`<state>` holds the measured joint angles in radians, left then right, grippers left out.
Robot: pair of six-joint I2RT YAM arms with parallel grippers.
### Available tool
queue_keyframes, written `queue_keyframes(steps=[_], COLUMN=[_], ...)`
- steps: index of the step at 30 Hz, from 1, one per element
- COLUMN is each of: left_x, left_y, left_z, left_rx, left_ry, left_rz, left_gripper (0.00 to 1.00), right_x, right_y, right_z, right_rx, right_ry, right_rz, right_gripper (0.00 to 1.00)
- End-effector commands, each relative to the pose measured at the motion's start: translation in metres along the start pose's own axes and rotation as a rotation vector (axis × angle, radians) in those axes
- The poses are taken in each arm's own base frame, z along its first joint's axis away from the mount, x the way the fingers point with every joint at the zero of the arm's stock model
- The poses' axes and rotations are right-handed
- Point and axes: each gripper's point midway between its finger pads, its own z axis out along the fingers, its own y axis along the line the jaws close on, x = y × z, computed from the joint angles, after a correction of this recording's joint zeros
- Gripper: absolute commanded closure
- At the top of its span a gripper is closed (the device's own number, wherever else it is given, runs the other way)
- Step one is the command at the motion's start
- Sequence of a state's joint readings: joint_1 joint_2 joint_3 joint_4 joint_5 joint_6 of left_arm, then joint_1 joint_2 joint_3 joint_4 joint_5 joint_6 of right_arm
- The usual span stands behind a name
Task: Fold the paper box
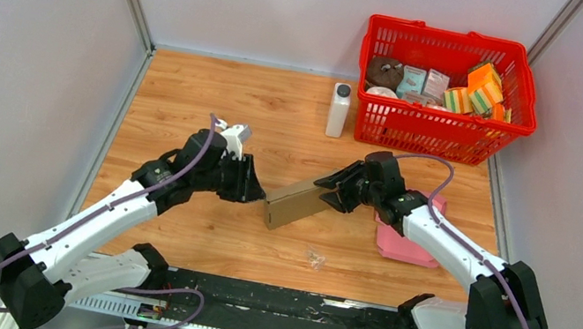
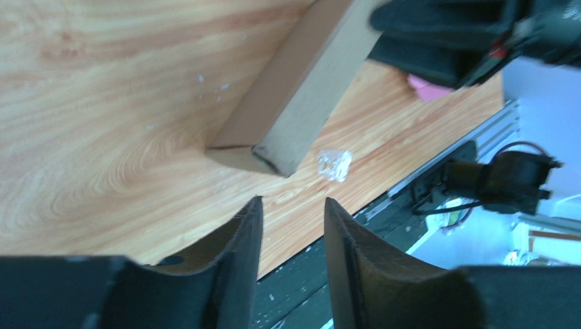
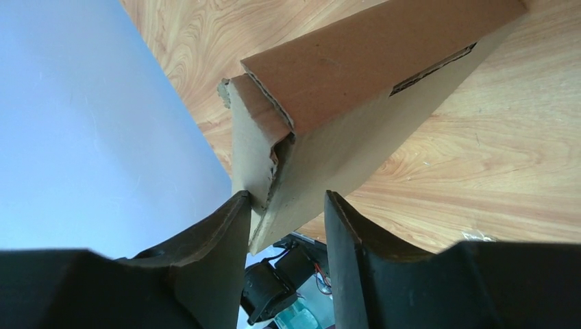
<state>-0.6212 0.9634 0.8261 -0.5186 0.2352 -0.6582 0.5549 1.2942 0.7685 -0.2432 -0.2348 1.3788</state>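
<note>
A long brown cardboard box lies slantwise at the middle of the table, between my two grippers. My left gripper stands open just short of its lower left end, nothing between the fingers; the left wrist view shows that closed end resting on the wood ahead of the gripper. My right gripper is at the upper right end. In the right wrist view a loose end flap of the box reaches between the spread fingers of the gripper and touches only the left finger.
A red basket of small goods stands at the back right, a white bottle beside it. A pink flat item lies under the right arm. A small clear plastic scrap sits near the front edge.
</note>
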Motion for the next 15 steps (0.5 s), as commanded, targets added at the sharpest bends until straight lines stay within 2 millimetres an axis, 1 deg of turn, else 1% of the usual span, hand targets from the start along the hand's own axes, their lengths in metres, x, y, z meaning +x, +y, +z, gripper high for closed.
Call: queue_keyframes(steps=[1, 3, 4, 5, 6, 7, 8, 9, 10, 11, 13, 14, 15], left_x=[-0.017, -0.017, -0.016, -0.012, -0.009, 0.000, 0.002, 0.008, 0.020, 0.027, 0.040, 0.047, 0.048], left_y=[-0.013, -0.015, -0.012, -0.008, -0.005, 0.003, 0.004, 0.008, 0.009, 0.011, 0.009, 0.011, 0.013], left_z=[0.000, 0.011, 0.014, 0.019, 0.023, 0.028, 0.032, 0.037, 0.041, 0.046, 0.050, 0.050, 0.049], left_rx=[0.033, 0.045, 0.035, 0.023, 0.018, 0.001, 0.009, 0.003, 0.008, 0.000, -0.011, -0.027, -0.037], left_ry=[-0.003, 0.018, 0.025, 0.045, 0.052, 0.070, 0.067, 0.087, 0.118, 0.143, 0.178, 0.196, 0.196], left_rz=[0.010, 0.001, -0.003, -0.009, -0.015, -0.028, -0.029, -0.044, -0.042, -0.044, -0.016, -0.012, -0.007], left_gripper=[0.60, 0.63, 0.68, 0.71, 0.73, 0.74, 0.75, 0.77, 0.79, 0.81, 0.84, 0.85, 0.86], right_x=[-0.003, -0.003, -0.003, -0.003, -0.003, -0.004, -0.003, -0.004, -0.004, -0.004, -0.005, -0.004, -0.006], right_y=[-0.016, -0.017, -0.019, -0.019, -0.021, -0.022, -0.023, -0.024, -0.025, -0.028, -0.031, -0.034, -0.036], right_z=[0.000, 0.000, 0.001, 0.001, 0.001, 0.001, 0.001, 0.002, 0.001, 0.002, 0.001, 0.000, -0.001], right_rx=[0.027, 0.031, 0.040, 0.042, 0.045, 0.051, 0.055, 0.055, 0.060, 0.067, 0.072, 0.079, 0.081], right_ry=[-0.015, -0.014, -0.012, -0.013, -0.014, -0.019, -0.017, -0.017, -0.018, -0.016, -0.016, -0.012, -0.013], right_rz=[-0.041, -0.039, -0.037, -0.036, -0.039, -0.043, -0.048, -0.063, -0.073, -0.079, -0.109, -0.119, -0.138], right_gripper=[0.54, 0.55, 0.57, 0.61, 0.62, 0.64, 0.66, 0.67, 0.69, 0.73, 0.80, 0.85, 0.88])
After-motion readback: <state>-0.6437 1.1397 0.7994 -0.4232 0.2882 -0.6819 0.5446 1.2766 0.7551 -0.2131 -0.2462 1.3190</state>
